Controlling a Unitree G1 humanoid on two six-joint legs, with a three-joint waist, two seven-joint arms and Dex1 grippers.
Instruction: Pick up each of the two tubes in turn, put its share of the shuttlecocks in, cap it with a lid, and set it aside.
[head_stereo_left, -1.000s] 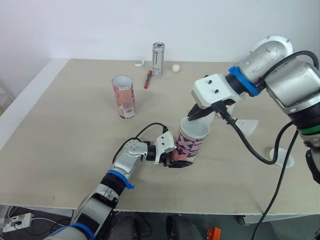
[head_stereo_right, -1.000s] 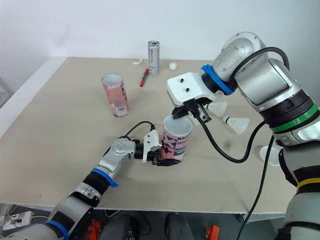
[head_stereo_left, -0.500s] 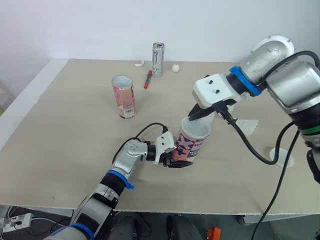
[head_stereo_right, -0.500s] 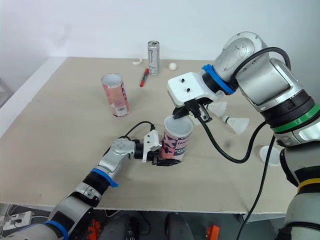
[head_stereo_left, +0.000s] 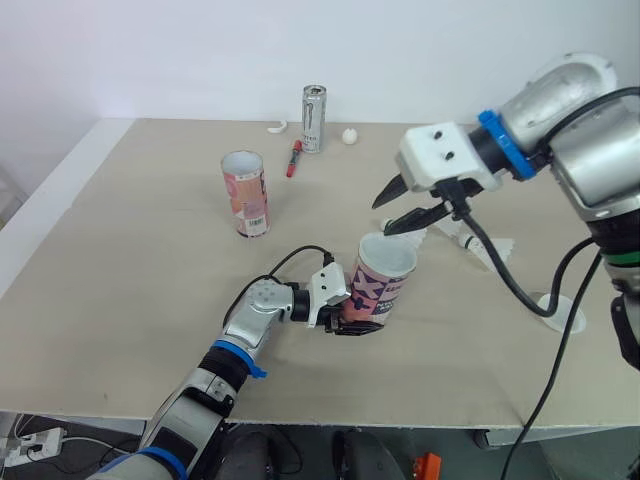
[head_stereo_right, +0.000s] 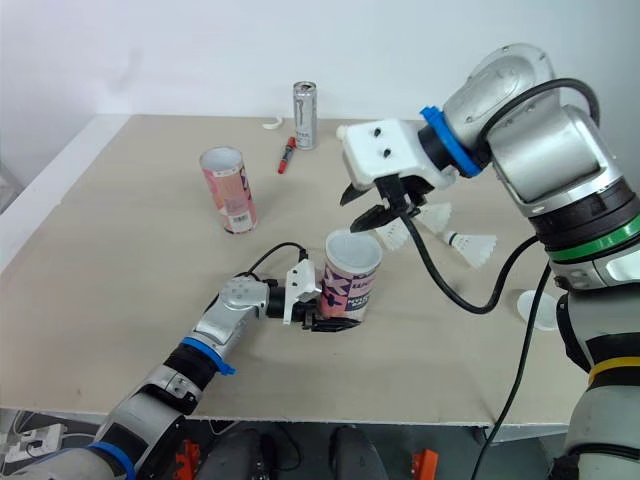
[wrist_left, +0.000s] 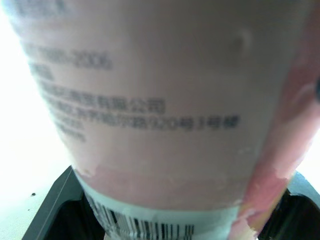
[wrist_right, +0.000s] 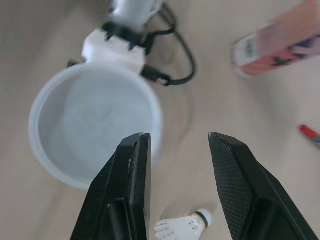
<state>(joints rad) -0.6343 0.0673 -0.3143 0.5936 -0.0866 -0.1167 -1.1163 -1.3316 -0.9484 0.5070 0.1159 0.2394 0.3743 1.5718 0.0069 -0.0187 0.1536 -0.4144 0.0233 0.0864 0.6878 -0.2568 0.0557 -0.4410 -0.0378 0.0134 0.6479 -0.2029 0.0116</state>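
L gripper, near table front edge, clamps tube low on its wall, mouth up. R gripper hovers just above the rim, fingers apart, empty. Shuttlecocks lie beyond, to the right. 2nd tube stands upright, back-left.

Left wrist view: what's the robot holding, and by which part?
The left end effector grips the tube near its bottom; the right end effector holds nothing.
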